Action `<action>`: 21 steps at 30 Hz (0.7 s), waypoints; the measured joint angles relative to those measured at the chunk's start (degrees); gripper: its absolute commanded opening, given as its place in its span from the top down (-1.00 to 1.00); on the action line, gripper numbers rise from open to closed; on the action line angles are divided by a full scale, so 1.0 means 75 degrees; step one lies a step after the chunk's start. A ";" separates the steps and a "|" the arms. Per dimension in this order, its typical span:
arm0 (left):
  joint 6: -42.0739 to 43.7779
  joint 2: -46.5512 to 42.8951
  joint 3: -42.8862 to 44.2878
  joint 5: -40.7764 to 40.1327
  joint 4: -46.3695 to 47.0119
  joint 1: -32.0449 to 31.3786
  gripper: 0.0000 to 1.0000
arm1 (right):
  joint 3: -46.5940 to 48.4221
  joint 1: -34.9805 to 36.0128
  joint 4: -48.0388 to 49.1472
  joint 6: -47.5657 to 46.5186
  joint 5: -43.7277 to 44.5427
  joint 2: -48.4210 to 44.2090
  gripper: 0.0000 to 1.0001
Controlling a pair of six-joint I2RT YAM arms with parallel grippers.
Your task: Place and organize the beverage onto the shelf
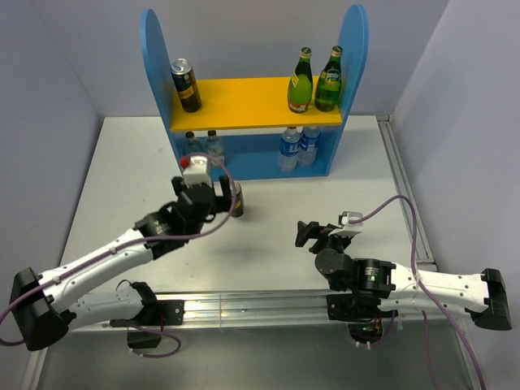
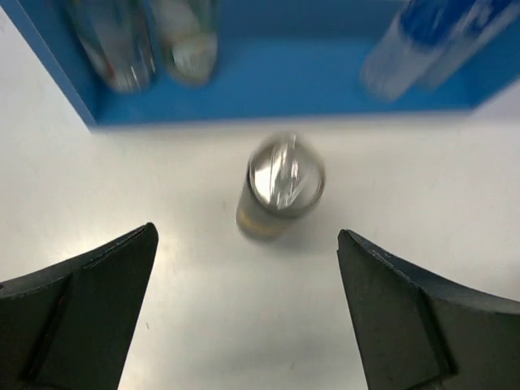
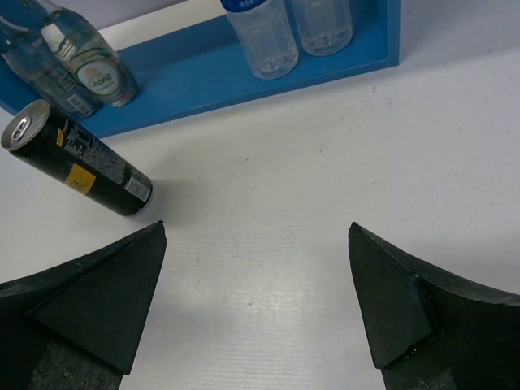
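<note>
Shelf (image 1: pixel 355 49) at bench (image 1: pixel 122 162) rear. L tool (image 1: pixel 223 195) spread wide, nothing held. One can (image 2: pixel 283 185) stood on bench just ahead of it, untouched, before shelf base. R tool (image 3: pixel 257 231) also wide, empty, further from can. Counted: water bottles (image 1: pixel 290 149) 4, lower tier; green bottles (image 1: pixel 301 81) 2, yellow board (image 1: pixel 244 101); cans 2, second (image 1: pixel 186 84) on yellow board.

There are two green glass bottles (image 1: pixel 301 80), four clear water bottles (image 1: pixel 289 149), two dark cans (image 1: pixel 186 84) with gold bands, and one blue and yellow shelf (image 1: pixel 244 101).
</note>
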 measured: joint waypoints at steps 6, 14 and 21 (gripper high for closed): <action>-0.0557 -0.0026 -0.2235 -0.0029 0.0970 -0.0667 -0.99 | 0.0000 0.0000 -0.0015 0.0029 0.0003 -0.0122 -1.00; -0.0565 0.1247 -0.2806 0.0262 0.3095 -0.0673 -0.99 | 0.0000 0.0000 -0.0006 0.0026 0.0003 -0.0137 -1.00; -0.0239 0.3139 -0.2168 0.0280 0.4217 -0.0606 -0.99 | 0.0000 0.0000 -0.0003 0.0026 0.0003 -0.0038 -1.00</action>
